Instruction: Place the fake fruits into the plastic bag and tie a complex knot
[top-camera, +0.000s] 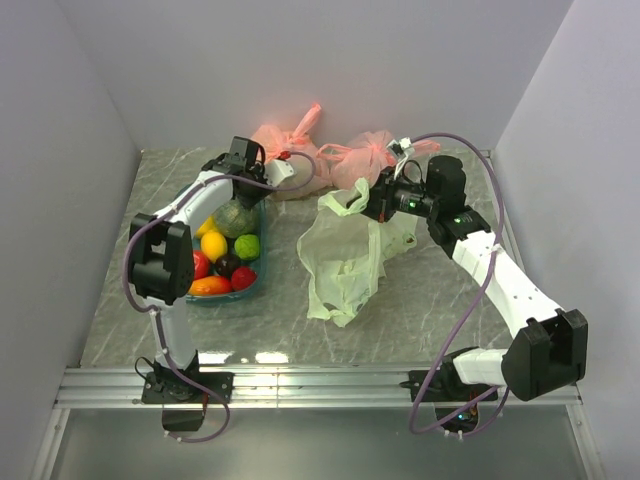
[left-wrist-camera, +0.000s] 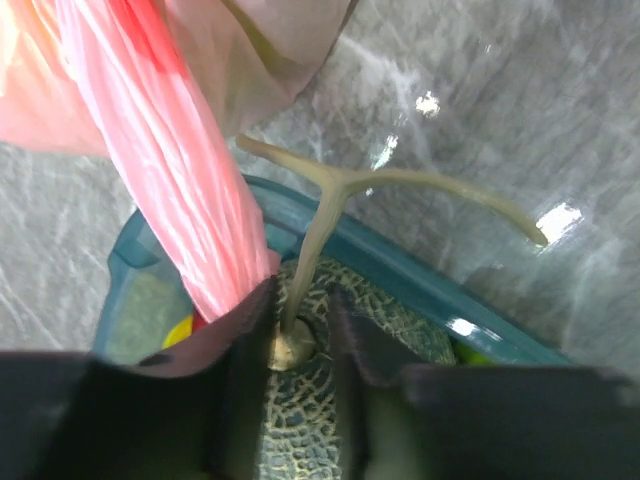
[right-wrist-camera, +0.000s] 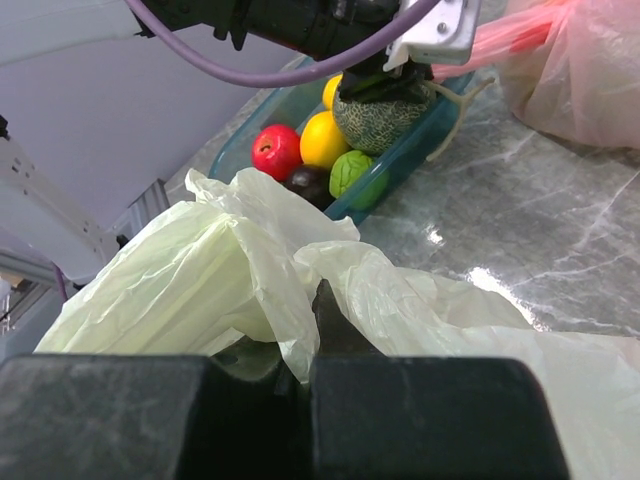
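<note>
The pale green plastic bag (top-camera: 345, 255) lies crumpled on the table's middle. My right gripper (top-camera: 377, 205) is shut on a fold of its upper edge (right-wrist-camera: 290, 340) and holds that edge lifted. The fake fruits sit in a teal basket (top-camera: 264, 235): a lemon (top-camera: 213, 245), a lime-green one (top-camera: 247, 246), a red one (top-camera: 243, 277), an orange one (top-camera: 210, 286) and a netted green melon (top-camera: 237, 217). My left gripper (left-wrist-camera: 300, 312) straddles the melon's T-shaped stem (left-wrist-camera: 400, 180), jaws apart with a gap beside the stem. No knot is in the green bag.
Two tied salmon-pink bags (top-camera: 285, 150) (top-camera: 365, 155) stand at the back; one (left-wrist-camera: 190, 200) presses against my left fingers. Grey walls close in on both sides and the back. A metal rail (top-camera: 320, 385) runs along the near edge.
</note>
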